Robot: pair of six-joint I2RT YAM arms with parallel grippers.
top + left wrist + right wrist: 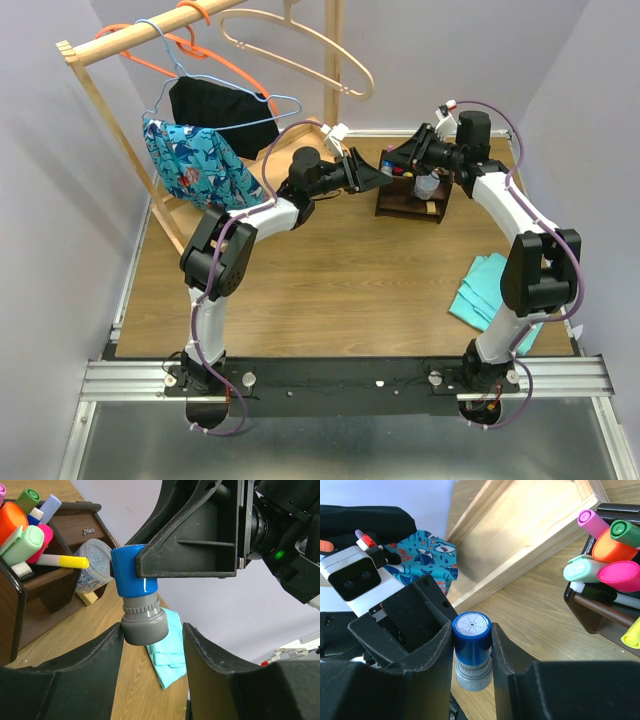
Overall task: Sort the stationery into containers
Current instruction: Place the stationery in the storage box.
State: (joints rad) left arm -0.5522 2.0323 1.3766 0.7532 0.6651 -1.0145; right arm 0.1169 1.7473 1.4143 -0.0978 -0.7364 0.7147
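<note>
left arm [225,250] and right arm [530,265] meet tip to tip beside the organizer [410,206] at the counter's [330,290] back. teal cloth [482,288] lies right; clothes [195,165] hang on a rack [100,45] left.

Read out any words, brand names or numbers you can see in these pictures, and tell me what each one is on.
Small pale brand mark on the upper wall of the dark wooden organizer, left wrist view: too small and blurred to read for sure.
Blue and grey cylinder: only a dot pattern on its top, no letters.
Highlighters: no legible print.
Nothing else in any view carries readable text.
</note>
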